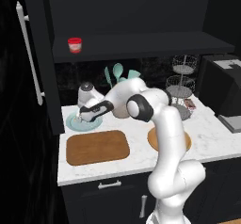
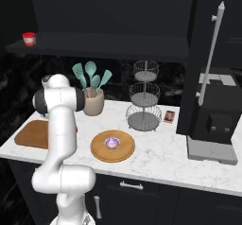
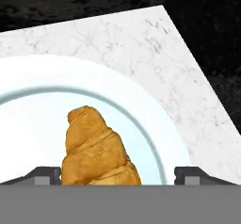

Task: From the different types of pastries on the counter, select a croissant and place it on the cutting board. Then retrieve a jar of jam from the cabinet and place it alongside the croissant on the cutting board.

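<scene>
**Arm bent low, reaching left**

Rises white from the base, folds at the dark elbow, stretches forward and left with the hand angled downward. Gripper (image 3: 117, 175) spread wide, fingers (image 3: 44, 175) at either side of the hand view.

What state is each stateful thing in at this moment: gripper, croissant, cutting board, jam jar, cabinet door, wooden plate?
gripper: jaws wide, one on each side of the croissant, not clamped.
croissant: lying on the light blue plate.
cutting board: bare.
jar of jam: upright on the cabinet shelf, lid on.
cabinet door: open.
round wooden plate: holds the purple-topped pastry.
</scene>
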### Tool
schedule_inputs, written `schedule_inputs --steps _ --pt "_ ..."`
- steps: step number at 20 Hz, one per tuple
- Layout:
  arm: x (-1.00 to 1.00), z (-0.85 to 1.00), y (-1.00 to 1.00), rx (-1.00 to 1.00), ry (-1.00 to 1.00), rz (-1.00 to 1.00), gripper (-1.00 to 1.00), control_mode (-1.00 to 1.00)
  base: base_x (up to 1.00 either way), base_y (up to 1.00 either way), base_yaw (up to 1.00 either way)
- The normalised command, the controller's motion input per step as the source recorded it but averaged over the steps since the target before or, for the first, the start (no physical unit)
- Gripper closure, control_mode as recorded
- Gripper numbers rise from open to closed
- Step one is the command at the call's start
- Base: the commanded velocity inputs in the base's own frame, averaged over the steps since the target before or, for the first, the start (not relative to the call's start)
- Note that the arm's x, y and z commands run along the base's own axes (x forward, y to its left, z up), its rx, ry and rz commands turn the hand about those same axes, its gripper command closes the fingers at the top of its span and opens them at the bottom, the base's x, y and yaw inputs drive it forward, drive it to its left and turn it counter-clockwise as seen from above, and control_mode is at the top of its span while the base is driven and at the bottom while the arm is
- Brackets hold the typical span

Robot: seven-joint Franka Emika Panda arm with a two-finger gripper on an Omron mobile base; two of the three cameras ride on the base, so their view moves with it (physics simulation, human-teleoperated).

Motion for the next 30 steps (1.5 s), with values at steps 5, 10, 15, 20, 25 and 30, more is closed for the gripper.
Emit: schedule_inputs --steps 5,10,15,20,25,30 --pt "0.11 -0.34 0.22 0.00 0.14 0.03 1.00 -1.00 0.00 0.00 0.00" --pt "-0.38 -0.06 0.04 0.00 -0.10 0.02 1.00 -1.00 0.00 0.00 0.00" --pt "-0.76 0.01 0.00 -0.02 -0.22 0.08 1.00 -1.00 0.00 0.00 0.00" --pt "-0.59 0.59 -0.06 0.09 0.00 0.03 1.00 -1.00 0.00 0.00 0.00" --pt "-0.43 0.80 -0.18 0.11 0.00 0.00 1.00 -1.00 0.00 0.00 0.00" --pt "-0.79 0.02 -0.03 0.00 0.00 0.00 1.00 -1.00 0.00 0.00 0.00"
